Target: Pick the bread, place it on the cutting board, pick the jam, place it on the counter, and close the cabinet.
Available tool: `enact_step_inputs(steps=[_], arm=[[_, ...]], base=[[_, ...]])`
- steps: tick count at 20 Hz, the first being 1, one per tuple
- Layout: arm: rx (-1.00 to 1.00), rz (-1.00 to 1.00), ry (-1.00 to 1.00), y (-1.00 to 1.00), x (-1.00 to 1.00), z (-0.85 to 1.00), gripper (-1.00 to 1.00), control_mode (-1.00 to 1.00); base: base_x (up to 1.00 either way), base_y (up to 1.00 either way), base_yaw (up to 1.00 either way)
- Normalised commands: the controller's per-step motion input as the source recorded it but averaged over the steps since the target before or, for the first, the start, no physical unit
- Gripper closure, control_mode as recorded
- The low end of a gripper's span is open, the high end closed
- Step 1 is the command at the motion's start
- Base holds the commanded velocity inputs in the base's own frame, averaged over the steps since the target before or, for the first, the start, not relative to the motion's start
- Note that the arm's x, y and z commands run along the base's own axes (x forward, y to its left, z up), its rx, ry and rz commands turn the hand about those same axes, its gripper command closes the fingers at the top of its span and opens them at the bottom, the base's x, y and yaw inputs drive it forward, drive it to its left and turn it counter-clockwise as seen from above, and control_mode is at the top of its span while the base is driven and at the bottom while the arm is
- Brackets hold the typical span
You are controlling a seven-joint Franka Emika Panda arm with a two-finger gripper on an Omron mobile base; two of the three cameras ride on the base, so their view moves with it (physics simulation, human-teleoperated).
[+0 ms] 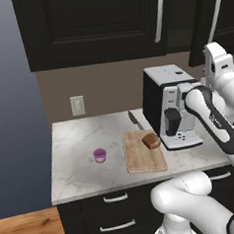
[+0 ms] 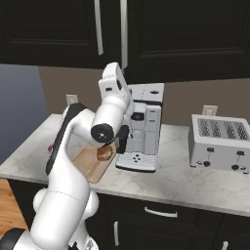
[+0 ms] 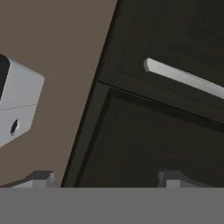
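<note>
One bread [image 1: 151, 140] on one board [image 1: 143, 151], one jam [image 1: 100, 155] on the counter [image 1: 78, 166]; gripper [image 3: 105, 178] wide, empty.

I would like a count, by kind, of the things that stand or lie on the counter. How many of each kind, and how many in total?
Appliances: 2, the coffee machine and the toaster
Food items: 2, the bread and the jam
Boards: 1, the cutting board
Knives: 1, the knife
Total: 6
</note>
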Motion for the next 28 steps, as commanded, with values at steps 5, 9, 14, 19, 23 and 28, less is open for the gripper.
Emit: enact_step_inputs(steps=[5, 9, 14, 19, 23, 28], arm=[[0.0, -0.04, 0.01, 0.03, 0.42, 0.01, -1.0, -1.0], [0.0, -0.03, 0.01, 0.02, 0.41, 0.04, -1.0, -1.0], [0.0, -0.03, 0.0, 0.0, 0.43, 0.1, -1.0, -1.0], [0.0, -0.02, 0.0, 0.0, 0.46, 0.13, -1.0, -1.0], [0.0, -0.02, 0.0, 0.0, 0.45, 0.11, -1.0, -1.0], [0.0, -0.01, 0.02, 0.0, 0.36, 0.11, -1.0, -1.0]], base=[[0.0, 0.0, 0.0], [0.0, 0.0, 0.0], [0.0, 0.0, 0.0], [0.0, 0.0, 0.0], [0.0, 0.0, 0.0], [0.0, 0.0, 0.0]])
